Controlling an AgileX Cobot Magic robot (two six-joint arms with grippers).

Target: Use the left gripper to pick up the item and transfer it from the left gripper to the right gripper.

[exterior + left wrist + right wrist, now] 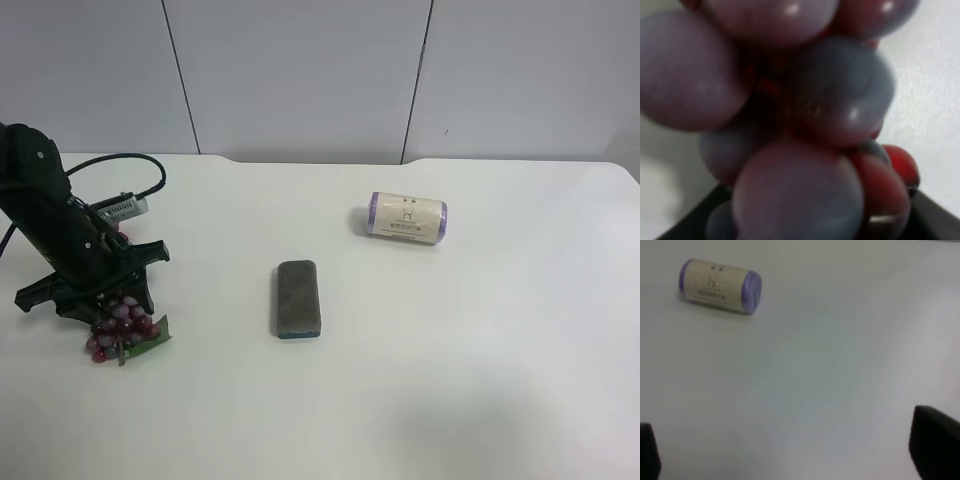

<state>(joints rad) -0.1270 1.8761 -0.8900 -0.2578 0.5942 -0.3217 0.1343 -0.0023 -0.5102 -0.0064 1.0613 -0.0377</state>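
The item (122, 328), a bunch of dark-red and purplish grapes with a green leaf, lies on the white table (420, 380) at the exterior high view's left. The black left arm with its trailing cable reaches down onto it, and the left gripper (112, 305) is closing around the bunch. In the left wrist view the grapes (805, 100) fill the picture, with dark fingers (935, 217) pressed against both sides. The right gripper (790, 455) hangs open over bare table, its fingertips (935, 450) wide apart; its arm is outside the exterior high view.
A dark grey rectangular block (298, 298) lies mid-table. A cream roll with purple ends (405, 218) rests at the back right, and the roll (720, 286) also shows in the right wrist view. A grey panelled wall stands behind the table.
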